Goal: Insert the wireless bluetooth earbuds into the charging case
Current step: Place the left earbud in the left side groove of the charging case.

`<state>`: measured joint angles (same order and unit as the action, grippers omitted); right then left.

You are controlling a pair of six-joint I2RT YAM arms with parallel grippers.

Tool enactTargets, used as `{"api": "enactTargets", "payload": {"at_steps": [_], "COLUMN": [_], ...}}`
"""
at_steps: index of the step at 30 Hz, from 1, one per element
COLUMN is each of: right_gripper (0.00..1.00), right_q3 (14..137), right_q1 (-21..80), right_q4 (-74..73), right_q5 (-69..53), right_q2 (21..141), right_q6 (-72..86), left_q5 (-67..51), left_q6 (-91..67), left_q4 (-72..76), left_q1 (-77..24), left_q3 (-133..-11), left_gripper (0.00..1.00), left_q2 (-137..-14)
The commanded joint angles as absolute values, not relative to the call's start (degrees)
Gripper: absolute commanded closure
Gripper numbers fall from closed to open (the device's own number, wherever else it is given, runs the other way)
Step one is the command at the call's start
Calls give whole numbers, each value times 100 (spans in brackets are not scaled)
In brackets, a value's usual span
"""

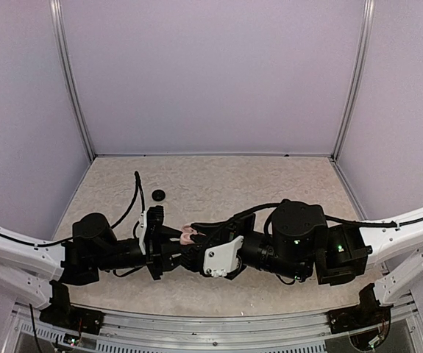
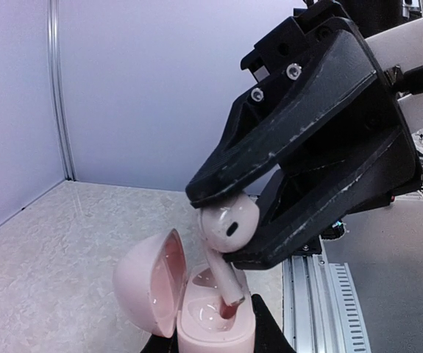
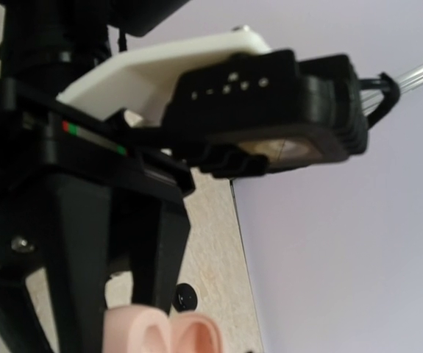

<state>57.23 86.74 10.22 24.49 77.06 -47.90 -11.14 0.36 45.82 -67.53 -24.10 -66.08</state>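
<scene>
Lilac walls close in a speckled beige table; both arms meet high over its near middle.

From the left wrist view the right claw is narrowed on the earbud, its two scuffed black fingers pinching the glossy pale bulb from above and below; the earbud has a dark oval port facing the camera; its stem points down and its tip reaches into a well of the case, straight below the claw.

The case is pink and open, its domed lid swung out to the left, its glossy inside showing; the left claw grips the base, with only black fingertips visible at either side of it along the bottom edge of that view.

From the right wrist view the pink case shows at the bottom edge, below the left claw's black fingers; the rest is blurred.

Farther out on the table a small round black thing lies well apart from the claws; a black cable curves just left of it.
</scene>
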Motion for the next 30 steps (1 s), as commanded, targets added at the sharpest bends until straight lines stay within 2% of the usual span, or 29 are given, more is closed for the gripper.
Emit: {"api": "enactTargets", "payload": {"at_steps": [1, 21, 30], "right_gripper": [81, 78, 57], "right_q3": [5664, 5689, 5677], "right_q1": [8733, 8730, 8719], "right_q4": [1072, 887, 993], "right_q5": [2343, 1992, 2001], "right_q2": [7791, 7810, 7740], "right_q6": [-4825, -4748, -4648], "left_q5": [-1124, -1230, -1288], "left_q6": [26, 91, 148], "left_q4": [4786, 4775, 4771], "left_q1": [-6715, -6686, -6681], "left_q3": [-2609, -2637, -2633], "left_gripper": [91, 91, 91], "left_q2": [-6640, -6611, -6618]}}
